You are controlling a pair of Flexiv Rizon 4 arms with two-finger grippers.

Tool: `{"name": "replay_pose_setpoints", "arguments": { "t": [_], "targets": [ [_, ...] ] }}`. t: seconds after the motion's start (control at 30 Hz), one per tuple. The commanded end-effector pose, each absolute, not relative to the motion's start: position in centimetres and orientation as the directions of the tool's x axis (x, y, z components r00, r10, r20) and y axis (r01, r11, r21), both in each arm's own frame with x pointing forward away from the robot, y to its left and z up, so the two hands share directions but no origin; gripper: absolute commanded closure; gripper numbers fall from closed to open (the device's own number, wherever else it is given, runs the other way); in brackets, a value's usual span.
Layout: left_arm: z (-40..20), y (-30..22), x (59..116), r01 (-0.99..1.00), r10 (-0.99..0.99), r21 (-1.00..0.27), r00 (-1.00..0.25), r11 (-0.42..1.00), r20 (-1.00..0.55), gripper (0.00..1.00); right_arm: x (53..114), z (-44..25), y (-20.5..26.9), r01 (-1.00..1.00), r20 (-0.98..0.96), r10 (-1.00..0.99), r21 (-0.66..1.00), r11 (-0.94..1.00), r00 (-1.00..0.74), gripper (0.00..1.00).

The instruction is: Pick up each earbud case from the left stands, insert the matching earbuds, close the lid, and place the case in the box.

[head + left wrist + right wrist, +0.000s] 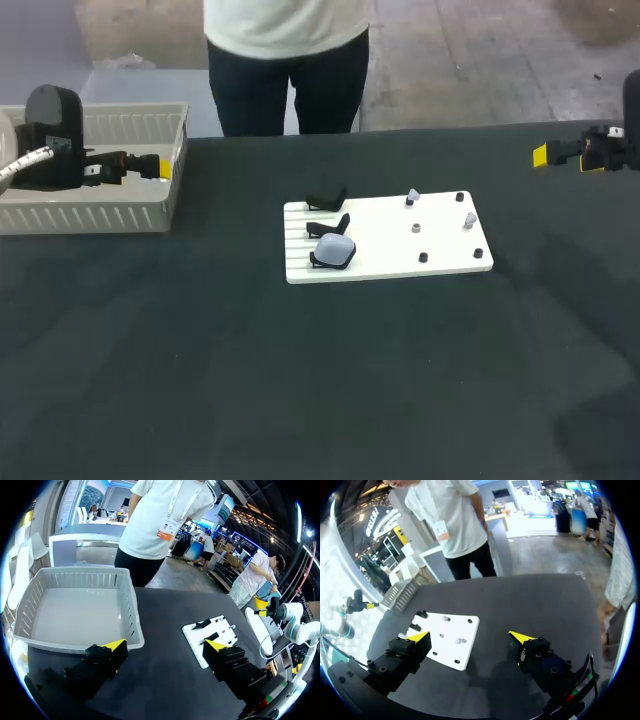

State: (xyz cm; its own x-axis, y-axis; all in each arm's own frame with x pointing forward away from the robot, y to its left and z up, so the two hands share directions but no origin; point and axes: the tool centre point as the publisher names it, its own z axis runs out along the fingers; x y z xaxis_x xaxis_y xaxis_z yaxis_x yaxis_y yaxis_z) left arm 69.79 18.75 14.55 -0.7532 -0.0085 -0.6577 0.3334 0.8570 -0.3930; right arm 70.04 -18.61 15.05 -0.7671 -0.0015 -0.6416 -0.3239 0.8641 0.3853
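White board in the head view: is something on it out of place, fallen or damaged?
Nothing looks fallen or damaged. The white board lies flat on the table. One earbud case sits at its near-left corner, and the two stands behind it are empty. No cases show in the box.

Pale grey earbud case (334, 251) sits on the nearest black stand (316, 260) of the white board (440, 262). Pale earbuds (413, 196) stand on pegs at the board's right. Grey box (100, 215) far left.
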Motion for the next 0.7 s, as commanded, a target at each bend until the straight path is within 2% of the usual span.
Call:
{"name": "replay_pose_setpoints", "arguments": {
  "t": [0.03,0.1,0.17,0.3,0.47,0.53,0.7],
  "targets": [
    [14.8,18.5,69.9,0.324,-0.006,-0.386,-0.760,0.863,-0.650,0.00,70.0,15.0,-18.6,-0.324,-0.642,-0.001,0.385,0.864,-0.767,0.00],
    [14.8,18.5,69.9,0.324,-0.006,-0.386,-0.760,0.863,-0.650,0.00,70.0,15.0,-18.6,-0.324,-0.642,-0.001,0.385,0.864,-0.767,0.00],
    [14.5,18.2,69.9,0.546,0.092,-0.400,-0.666,0.736,-0.740,0.00,70.0,15.0,-18.6,-0.324,-0.642,-0.001,0.385,0.864,-0.767,0.00],
    [14.1,17.2,69.9,0.774,0.241,-0.263,-0.468,0.576,-0.850,0.00,70.0,15.0,-18.6,-0.324,-0.642,-0.001,0.385,0.864,-0.767,0.00],
    [14.9,16.0,69.2,0.906,0.327,-0.132,-0.277,0.401,-0.903,0.00,70.0,15.0,-18.6,-0.324,-0.642,-0.001,0.385,0.864,-0.767,0.00],
    [15.1,15.5,68.8,0.954,0.356,-0.082,-0.186,0.288,-0.916,0.00,70.0,15.0,-18.6,-0.324,-0.642,-0.001,0.385,0.864,-0.767,0.00],
    [15.3,13.8,68.2,0.985,0.431,-0.046,-0.115,0.166,-0.895,0.00,70.0,15.0,-18.6,-0.324,-0.642,-0.001,0.385,0.864,-0.767,0.00]
  ]
}}
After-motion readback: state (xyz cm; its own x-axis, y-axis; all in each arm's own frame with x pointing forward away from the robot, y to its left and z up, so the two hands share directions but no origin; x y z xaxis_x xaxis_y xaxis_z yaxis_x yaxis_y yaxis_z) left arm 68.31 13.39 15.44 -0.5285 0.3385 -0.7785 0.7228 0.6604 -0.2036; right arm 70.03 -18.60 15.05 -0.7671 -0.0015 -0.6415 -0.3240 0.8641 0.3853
